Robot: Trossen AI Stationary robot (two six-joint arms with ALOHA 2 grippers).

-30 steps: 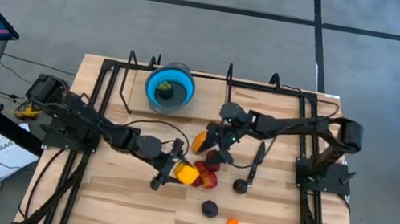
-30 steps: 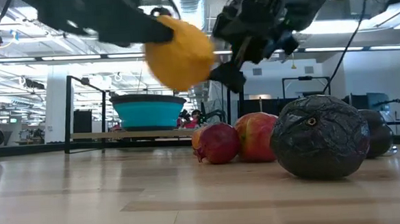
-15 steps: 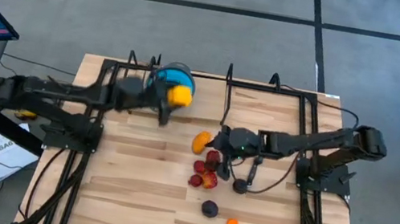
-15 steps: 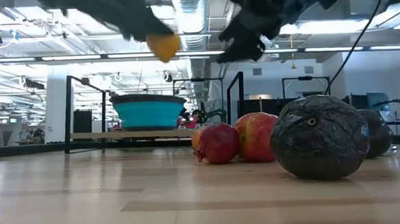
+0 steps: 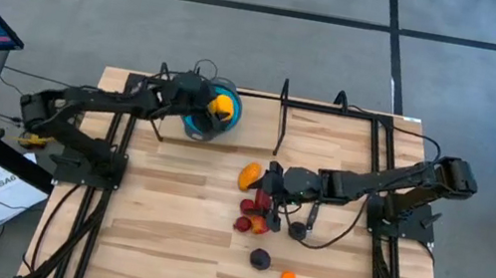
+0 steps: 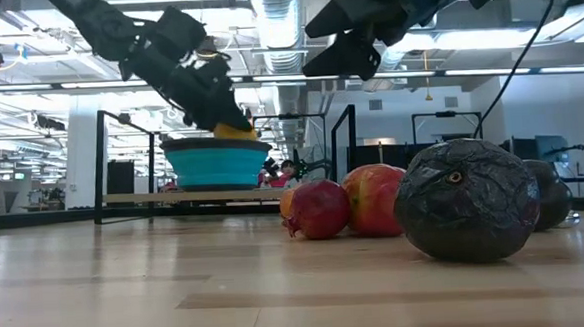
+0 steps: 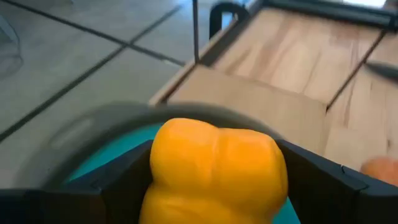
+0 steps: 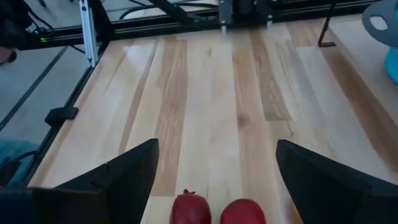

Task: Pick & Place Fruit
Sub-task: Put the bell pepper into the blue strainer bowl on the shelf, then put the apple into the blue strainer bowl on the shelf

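A second ago my left claw [image 5: 216,105] held the yellow fruit [image 5: 222,106] low over the middle of the counter, beside the red pieces; since then I have swung it far and left, and it now sits over the blue bowl [image 5: 192,124]. My right claw [image 5: 266,195] has risen a little beside the orange fruit [image 5: 249,175], above the red fruit [image 5: 255,202].

My fingers [image 8: 130,177] are black, the fruit [image 7: 217,168] yellow, the bowl [image 5: 196,122] blue, grey-rimmed, the table [image 5: 171,237] pale wood.
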